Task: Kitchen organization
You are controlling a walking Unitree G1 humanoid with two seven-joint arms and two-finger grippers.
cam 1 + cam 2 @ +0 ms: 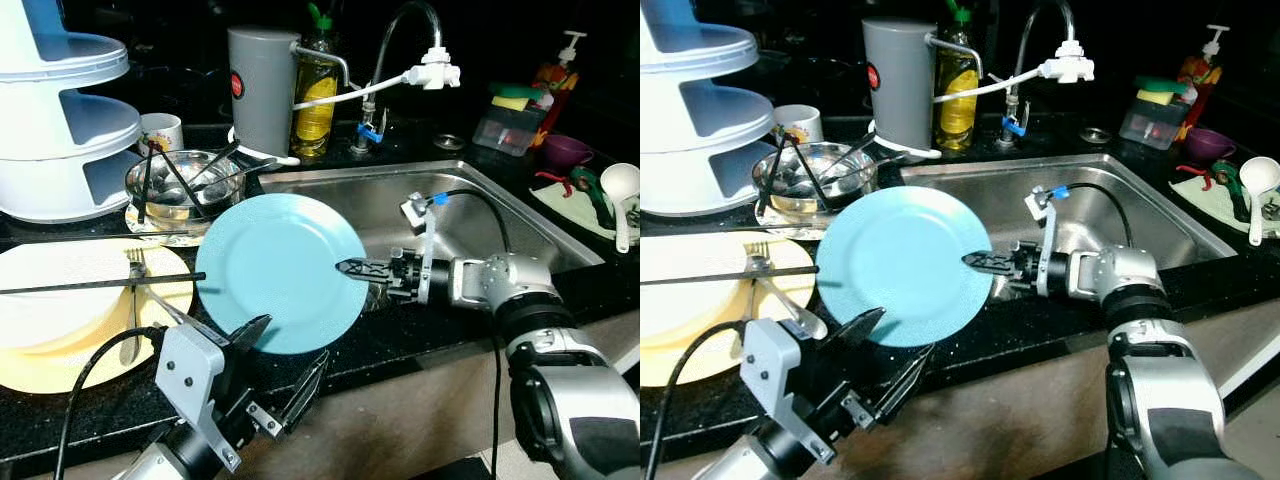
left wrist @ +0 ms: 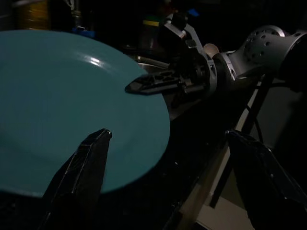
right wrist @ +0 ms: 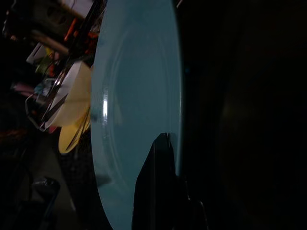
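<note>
Head-camera views came first: from the left eye I saw the round light-blue plate (image 1: 280, 272) held up over the black stone counter (image 1: 420, 335), at the near left corner of the stainless steel sink (image 1: 500, 215). My right gripper (image 1: 352, 268) reached in from the sink side and was clamped on the plate's right rim. My left gripper (image 1: 285, 370) sat below the plate's lower edge with its fingers spread and nothing between them. To the left lay the pale yellow round plates (image 1: 60, 320) with a silver fork (image 1: 133, 300) and a long black rod across them; behind stood a glass bowl of utensils (image 1: 185, 185), a grey cylindrical canister (image 1: 262, 90) and a white tiered rack (image 1: 60, 120).

The right eye gave the same layout, the plate hanging clear of the yellow stack.

From the left wrist I saw the two black fingers (image 2: 81, 177) wide apart, one of them in front of the plate's lower face, the other off to the side; the right gripper's tip lay over the plate's edge.

From the right wrist I saw the plate edge-on with one black finger (image 3: 160, 187) against its face.

I judged this a carry by the right gripper alone. The next move called for keeping the right gripper closed on the rim while the left stayed open.
</note>
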